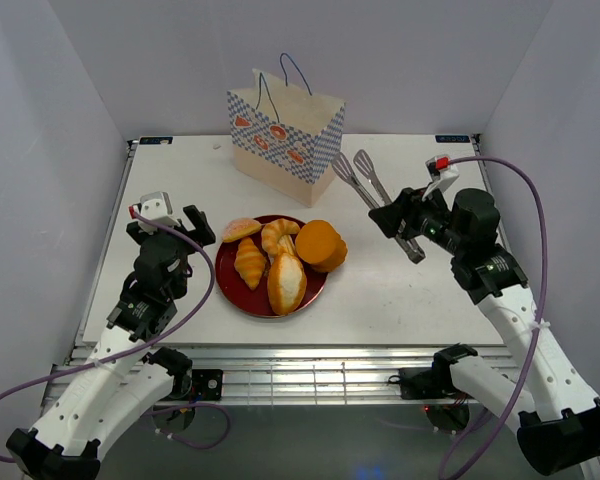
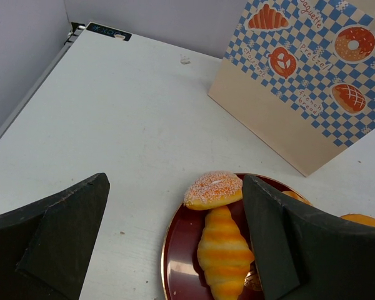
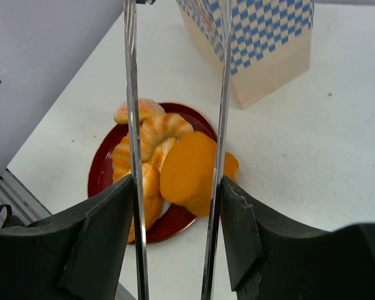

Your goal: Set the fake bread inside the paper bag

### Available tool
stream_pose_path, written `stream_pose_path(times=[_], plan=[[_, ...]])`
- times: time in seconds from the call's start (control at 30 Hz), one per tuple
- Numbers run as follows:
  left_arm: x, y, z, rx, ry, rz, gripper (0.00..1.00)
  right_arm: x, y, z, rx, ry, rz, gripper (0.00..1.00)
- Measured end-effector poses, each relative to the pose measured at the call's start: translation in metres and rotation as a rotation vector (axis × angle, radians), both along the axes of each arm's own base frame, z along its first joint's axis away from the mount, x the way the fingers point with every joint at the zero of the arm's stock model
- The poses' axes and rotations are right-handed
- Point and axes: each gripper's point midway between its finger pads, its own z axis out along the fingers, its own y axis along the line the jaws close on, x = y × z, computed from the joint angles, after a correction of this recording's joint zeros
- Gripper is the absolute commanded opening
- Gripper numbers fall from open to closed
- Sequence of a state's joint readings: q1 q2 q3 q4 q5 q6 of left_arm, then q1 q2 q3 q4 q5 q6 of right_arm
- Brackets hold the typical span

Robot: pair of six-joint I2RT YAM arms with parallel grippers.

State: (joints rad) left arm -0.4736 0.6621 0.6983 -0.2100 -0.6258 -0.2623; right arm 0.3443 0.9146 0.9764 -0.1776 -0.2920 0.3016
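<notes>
The fake bread lies on a dark red plate (image 1: 238,297): croissants (image 1: 250,262), a sugared roll (image 1: 241,229), a round orange bun (image 1: 321,245) and a cream-topped loaf (image 1: 286,284). The checkered paper bag (image 1: 285,140) stands upright behind them. My left gripper (image 1: 175,217) is open and empty at the plate's left edge; in the left wrist view (image 2: 175,181) a croissant (image 2: 224,250) and the roll (image 2: 214,189) lie between its fingers. My right gripper (image 1: 400,215) is part open around metal tongs (image 1: 358,175), held above the table right of the plate. In the right wrist view (image 3: 178,184) the tongs' blades (image 3: 132,125) frame the bun (image 3: 190,169).
White walls enclose the table on the left, back and right. The bag (image 2: 306,81) fills the upper right of the left wrist view. A metal rail runs along the table's near edge (image 1: 300,360).
</notes>
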Motion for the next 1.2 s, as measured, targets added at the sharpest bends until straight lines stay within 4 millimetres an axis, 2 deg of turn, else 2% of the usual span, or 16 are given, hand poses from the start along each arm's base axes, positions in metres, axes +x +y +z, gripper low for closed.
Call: stream_pose_path(times=[0.27, 0.5, 0.6, 0.87, 1.2], plan=[[0.001, -0.001, -0.001, 0.001, 0.003, -0.007, 0.97, -0.039, -0.015, -0.083, 0.03, 0.235, -0.065, 0.58], [0.002, -0.004, -0.004, 0.006, 0.015, -0.016, 0.97, -0.067, -0.011, -0.151, 0.039, 0.436, -0.029, 0.58], [0.003, -0.005, -0.006, 0.008, 0.021, -0.022, 0.97, -0.074, -0.01, -0.16, 0.049, 0.468, -0.017, 0.58], [0.004, -0.008, -0.006, 0.006, 0.023, -0.036, 0.96, -0.074, -0.006, -0.158, 0.076, 0.448, 0.0, 0.58], [0.004, -0.011, -0.006, 0.004, 0.024, -0.05, 0.96, -0.073, 0.0, -0.177, 0.07, 0.502, 0.012, 0.56]])
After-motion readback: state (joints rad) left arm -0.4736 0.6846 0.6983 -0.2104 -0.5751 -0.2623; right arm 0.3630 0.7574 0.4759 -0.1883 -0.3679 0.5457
